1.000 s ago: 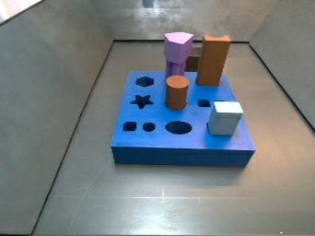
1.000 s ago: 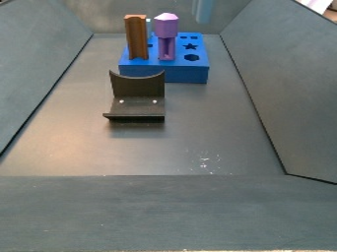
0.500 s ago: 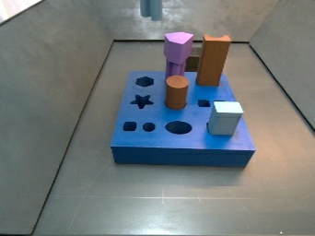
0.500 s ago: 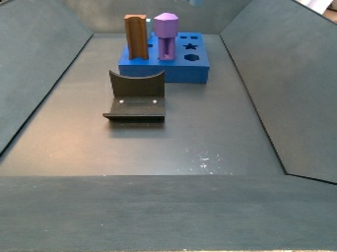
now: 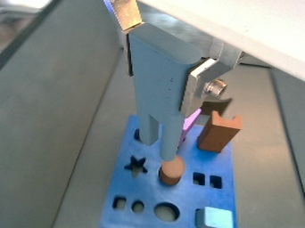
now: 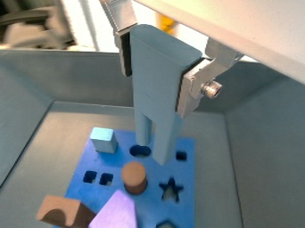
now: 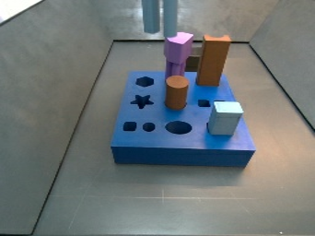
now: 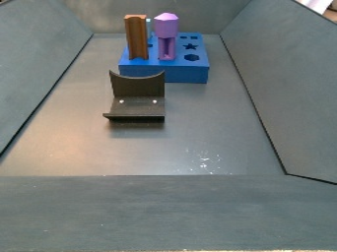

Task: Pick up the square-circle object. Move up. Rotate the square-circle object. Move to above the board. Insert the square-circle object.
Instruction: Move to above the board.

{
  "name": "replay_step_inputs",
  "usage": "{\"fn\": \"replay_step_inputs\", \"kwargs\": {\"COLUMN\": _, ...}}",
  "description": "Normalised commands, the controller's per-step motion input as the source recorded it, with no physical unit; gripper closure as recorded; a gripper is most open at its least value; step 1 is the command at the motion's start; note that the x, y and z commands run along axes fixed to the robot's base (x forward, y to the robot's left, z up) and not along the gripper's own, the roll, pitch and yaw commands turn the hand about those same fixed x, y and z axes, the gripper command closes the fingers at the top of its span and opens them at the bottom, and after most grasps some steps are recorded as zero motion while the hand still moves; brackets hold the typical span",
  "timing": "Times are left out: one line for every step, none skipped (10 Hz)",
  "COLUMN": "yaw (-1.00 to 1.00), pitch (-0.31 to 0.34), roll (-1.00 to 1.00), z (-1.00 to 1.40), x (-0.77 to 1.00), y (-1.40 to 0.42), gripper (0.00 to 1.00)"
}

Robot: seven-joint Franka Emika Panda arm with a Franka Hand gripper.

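My gripper (image 5: 165, 49) is shut on the square-circle object (image 5: 155, 76), a long grey-blue peg that hangs upright from the silver fingers (image 5: 205, 73), narrow end down. It also shows in a wrist view (image 6: 152, 85) held the same way by the gripper (image 6: 158, 53). The peg hangs above the far part of the bright-blue board (image 5: 128, 191), which also shows in a wrist view (image 6: 201, 189). In a side view only the peg's lower end (image 7: 153, 14) shows, high above the back of the board (image 7: 185, 152); the gripper is out of frame there. In a side view the board (image 8: 191, 71) shows without the peg.
On the board stand a purple peg (image 7: 180, 55), a tall orange-brown block (image 7: 215, 60), a brown cylinder (image 7: 176, 92) and a pale cube (image 7: 226, 118). Open star (image 7: 143, 100), hexagon (image 7: 143, 81) and round (image 7: 180, 127) holes. The fixture (image 8: 136, 95) stands in front of the board. Grey walls surround.
The peg's lower end has moved level further into the top of the side view, above the back of the board. Nothing on the board has moved.
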Motion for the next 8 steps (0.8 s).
{"fn": "replay_step_inputs", "kwargs": {"yaw": 1.0, "pitch": 0.16, "roll": 0.11, "z": 0.03, "x": 0.13, "y": -0.33, "gripper": 1.0}}
{"fn": "replay_step_inputs", "kwargs": {"yaw": 1.0, "pitch": 0.18, "roll": 0.13, "z": 0.02, "x": 0.08, "y": -0.14, "gripper": 1.0}}
{"fn": "replay_step_inputs", "kwargs": {"yaw": 1.0, "pitch": 0.197, "roll": 0.14, "z": 0.02, "x": 0.07, "y": -0.07, "gripper": 1.0}}
{"fn": "replay_step_inputs", "kwargs": {"yaw": 1.0, "pitch": 0.217, "roll": 0.16, "z": 0.02, "x": 0.07, "y": -0.05, "gripper": 1.0}}
{"fn": "replay_step_inputs", "kwargs": {"yaw": 1.0, "pitch": 0.253, "roll": 0.2, "z": 0.02, "x": 0.07, "y": -0.05, "gripper": 1.0}}
{"fn": "replay_step_inputs", "kwargs": {"yaw": 0.83, "pitch": 0.25, "roll": 0.21, "z": 0.02, "x": 0.08, "y": -0.04, "gripper": 1.0}}
{"fn": "replay_step_inputs", "kwargs": {"yaw": 0.49, "pitch": 0.196, "roll": 0.19, "z": 0.02, "x": 0.09, "y": -0.04, "gripper": 1.0}}
{"fn": "replay_step_inputs", "kwargs": {"yaw": 0.3, "pitch": 0.153, "roll": 0.17, "z": 0.01, "x": 0.08, "y": -0.04, "gripper": 1.0}}
